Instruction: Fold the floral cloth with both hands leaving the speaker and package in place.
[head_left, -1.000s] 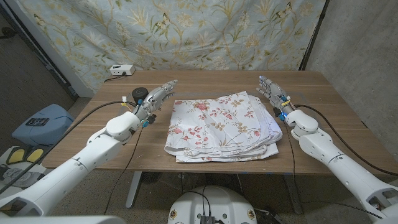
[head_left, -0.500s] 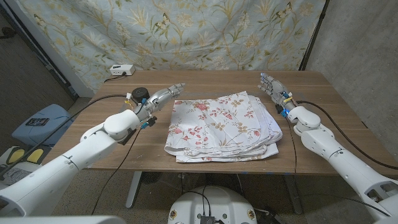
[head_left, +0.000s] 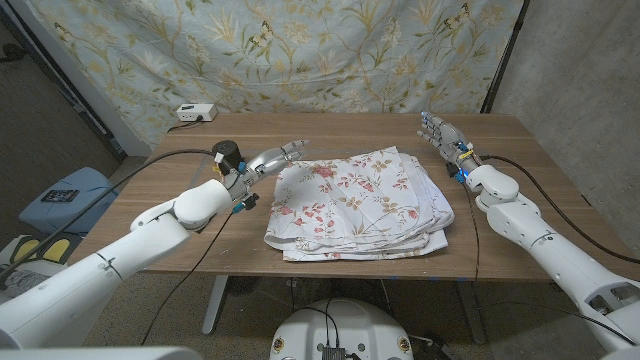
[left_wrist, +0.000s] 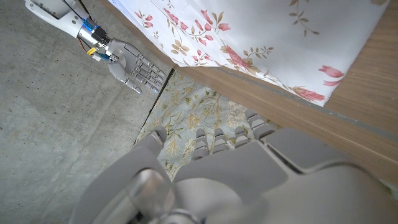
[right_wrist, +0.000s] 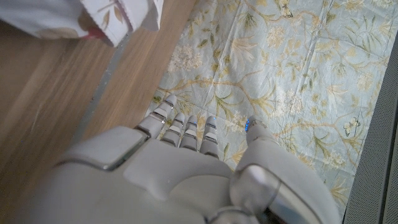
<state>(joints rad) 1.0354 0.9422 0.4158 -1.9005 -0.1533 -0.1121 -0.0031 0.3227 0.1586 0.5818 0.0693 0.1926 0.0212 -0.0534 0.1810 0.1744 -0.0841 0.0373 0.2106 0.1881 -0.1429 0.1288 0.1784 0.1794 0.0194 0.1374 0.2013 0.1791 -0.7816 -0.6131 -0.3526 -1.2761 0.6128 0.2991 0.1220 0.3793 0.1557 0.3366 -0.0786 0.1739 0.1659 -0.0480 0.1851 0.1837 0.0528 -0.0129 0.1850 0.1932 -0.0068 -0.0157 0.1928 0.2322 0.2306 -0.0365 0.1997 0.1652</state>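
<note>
Floral cloth lies folded into a layered rectangle at table centre, white w/ red-pink flower print, stacked edges showing along its near side and 3 o'clock side. Bottom layers stick out slightly at the near right corner.

Left hand sits at approx 10 o'clock of the cloth, fingers straight and stretched toward the cloth's far left corner, tips just beside that corner; can't tell if they touch it. Holds nothing, fingers apart. Left wrist view: own hand from behind, fingers extended and slightly spread past the table edge, cloth on the wood beside it, nothing in the grasp.

Right hand is at approx 2 o'clock of the cloth, off the fabric, fingers up and spread, palm upright, empty. Same hand also seen in the left wrist view, fingers splayed, clear of the cloth. Right wrist view: own hand w/ fingers extended side by side, a cloth corner on the wood near it, not touching.

Small black round object stands on the table at 9–10 o'clock of the cloth, just behind the left wrist. White box w/ cable sits on the table's far left corner. Floral backdrop hangs behind the table.
</note>
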